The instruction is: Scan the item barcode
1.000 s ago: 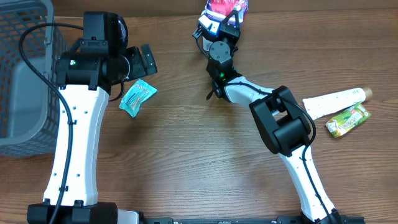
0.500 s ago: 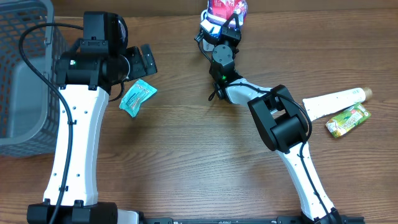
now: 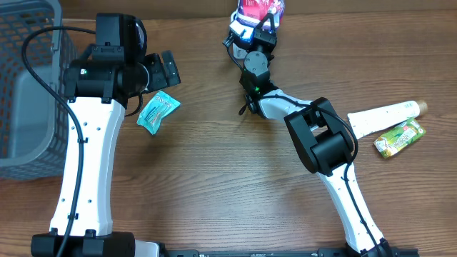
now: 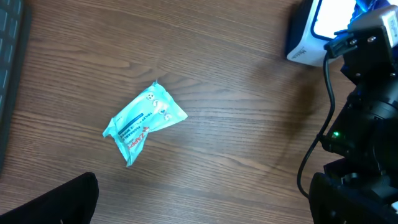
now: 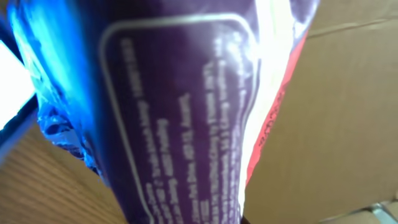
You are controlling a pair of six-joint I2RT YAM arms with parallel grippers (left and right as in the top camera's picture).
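Holding packet (image 3: 261,8) over scanner (image 4: 305,38): right pincer (image 3: 257,23) clamped on it, left pincer (image 4: 204,193) gaping, empty. Slow turning is advised until barcode faces scanner.

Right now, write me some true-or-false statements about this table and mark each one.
1. The right gripper is shut on a purple-and-red pouch. True.
2. The left gripper holds the teal packet. False: it is open, and the packet lies free on the table.
3. The white tube stands upright. False: it lies flat beside the green pouch.
4. The held pouch is by the white scanner. True.
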